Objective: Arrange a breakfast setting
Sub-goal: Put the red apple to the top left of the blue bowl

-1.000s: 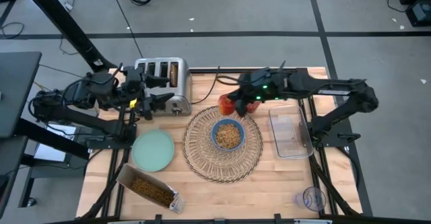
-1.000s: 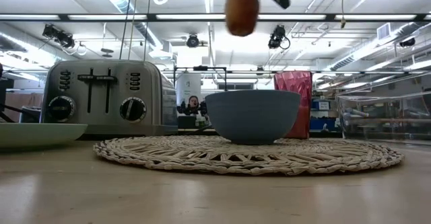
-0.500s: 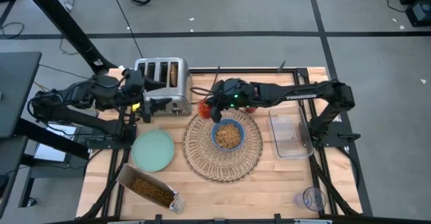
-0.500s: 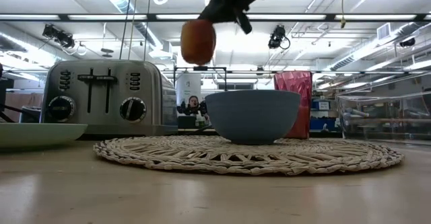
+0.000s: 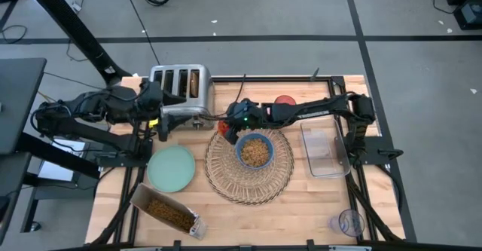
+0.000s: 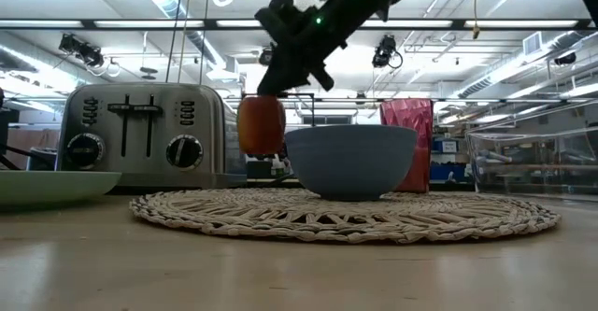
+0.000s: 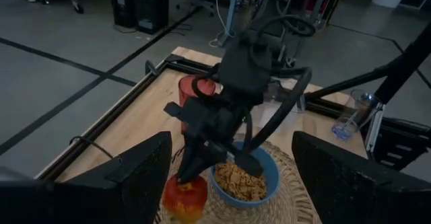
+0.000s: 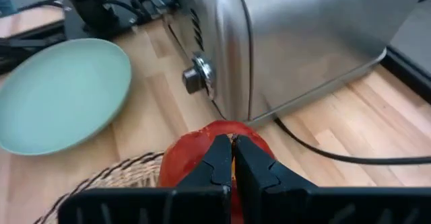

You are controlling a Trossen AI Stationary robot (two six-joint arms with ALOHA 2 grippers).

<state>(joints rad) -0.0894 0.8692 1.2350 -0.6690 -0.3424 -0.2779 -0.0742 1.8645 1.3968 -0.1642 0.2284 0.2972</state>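
Observation:
My right gripper (image 5: 228,124) is shut on the small red fruit (image 6: 261,124), which hangs just left of the blue bowl (image 5: 255,151). The bowl holds cereal and stands on the woven placemat (image 5: 226,177). The fruit is over the mat's far left rim, beside the toaster. The pale green plate (image 5: 171,168) lies left of the mat. The red cup (image 5: 284,100) stands behind the mat. A toast slice (image 5: 195,80) sticks in a toaster slot. My left gripper (image 5: 162,115) is open at the toaster's left front. No spoon shows. My right gripper pinches the fruit's top (image 8: 214,135) between its two shut fingers (image 8: 252,163); the fingers hide what they have there. They slant down from the table's right. The fruit hangs below them, clear of the mat and the table.
The silver toaster (image 5: 181,93) stands at the far left, its cord running behind the mat. A clear plastic tray (image 5: 322,149) lies right of the mat. An open cereal box (image 5: 167,212) lies at the near left, a clear glass (image 5: 349,222) at the near right corner.
My right gripper has carried the fruit toward the table's left, past the far side of the bowl, and down. The fruit now hangs level with the bowl's rim, beside the toaster, still clear of the table.

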